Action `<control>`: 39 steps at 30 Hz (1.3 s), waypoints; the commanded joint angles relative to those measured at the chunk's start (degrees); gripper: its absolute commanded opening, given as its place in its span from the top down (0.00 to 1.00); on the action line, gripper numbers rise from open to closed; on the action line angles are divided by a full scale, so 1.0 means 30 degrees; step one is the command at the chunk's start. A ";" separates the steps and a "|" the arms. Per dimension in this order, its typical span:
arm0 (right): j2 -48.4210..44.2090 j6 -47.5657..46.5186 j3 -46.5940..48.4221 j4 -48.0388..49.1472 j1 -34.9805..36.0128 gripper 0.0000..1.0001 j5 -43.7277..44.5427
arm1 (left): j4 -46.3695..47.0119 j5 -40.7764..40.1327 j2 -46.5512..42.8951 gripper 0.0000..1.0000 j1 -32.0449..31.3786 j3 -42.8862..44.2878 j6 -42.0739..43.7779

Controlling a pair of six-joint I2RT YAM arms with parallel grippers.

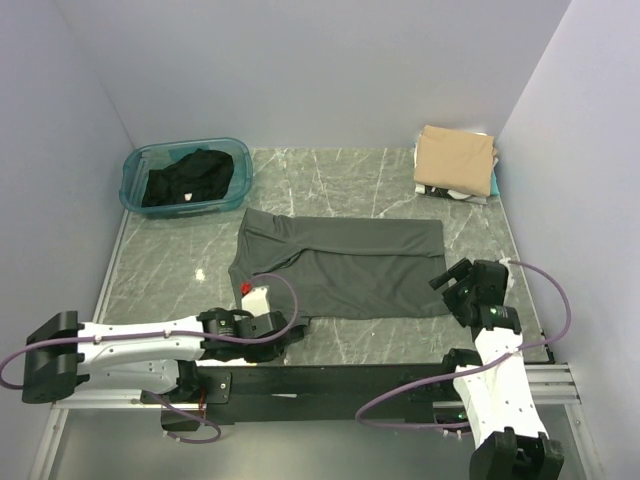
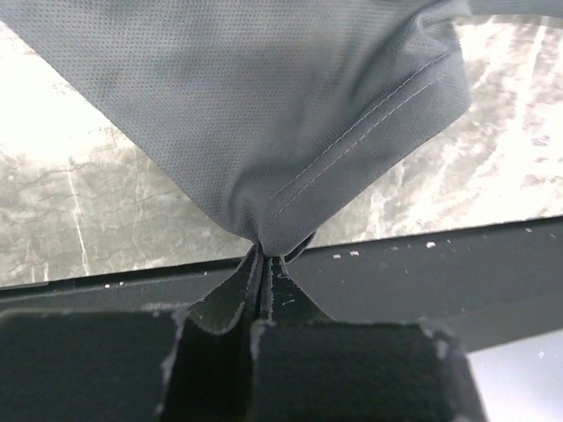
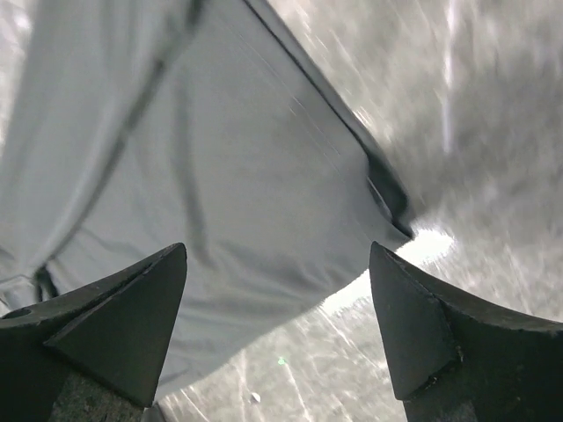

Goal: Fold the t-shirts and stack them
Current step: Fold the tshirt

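Left jaws are pressed together, clamped on a pinched corner of the charcoal-grey t-shirt (image 1: 350,265). The double-stitched hem (image 2: 352,149) runs up and away from the clamp point, and the cloth fans out ahead of these jaws over the table (image 1: 180,270). In the top view, this pinched corner is the shirt's near-left one.

Right jaws are wide apart and grip nothing. Their two dark fingertips (image 3: 132,308) frame the near-right part of the same shirt, which lies flat below and ahead of them. The shirt's corner sits ahead of the gap, nearer the right-hand fingertip, with bare table beyond it. Whether the fingertips touch the cloth cannot be determined.

The charcoal-grey t-shirt spans the area between the two sets of jaws and extends beyond both toward the far side of the table, spread mostly flat with a fold ridge along its far-left portion.

Well beyond the left jaws, a black t-shirt (image 1: 190,178) lies crumpled inside a teal tub (image 1: 135,165). Well beyond the right jaws, a folded tan t-shirt (image 1: 455,158) tops a stack, with a white layer (image 1: 452,192) and a teal layer (image 1: 493,182) showing at the stack's edges.
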 commanded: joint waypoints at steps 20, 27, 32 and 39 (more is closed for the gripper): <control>-0.0992 0.2944 -0.3118 -0.0489 -0.0306 0.30 0.1087 | -0.2480 -0.0972 -0.4877 0.99 0.0035 -0.0351 -0.0258; -0.0406 0.2651 -0.3147 0.0243 -0.0277 0.52 0.0856 | -0.2661 -0.0972 -0.5551 0.99 0.0036 -0.0204 -0.0288; -0.0581 0.2563 -0.3118 0.0127 -0.0277 0.86 0.0854 | -0.3069 -0.1117 -0.5903 0.99 0.0035 0.0029 -0.0464; -0.0758 0.2154 -0.2681 0.0537 -0.0277 1.00 0.0650 | -0.2014 -0.2344 -0.5933 0.99 0.0035 0.0791 0.0298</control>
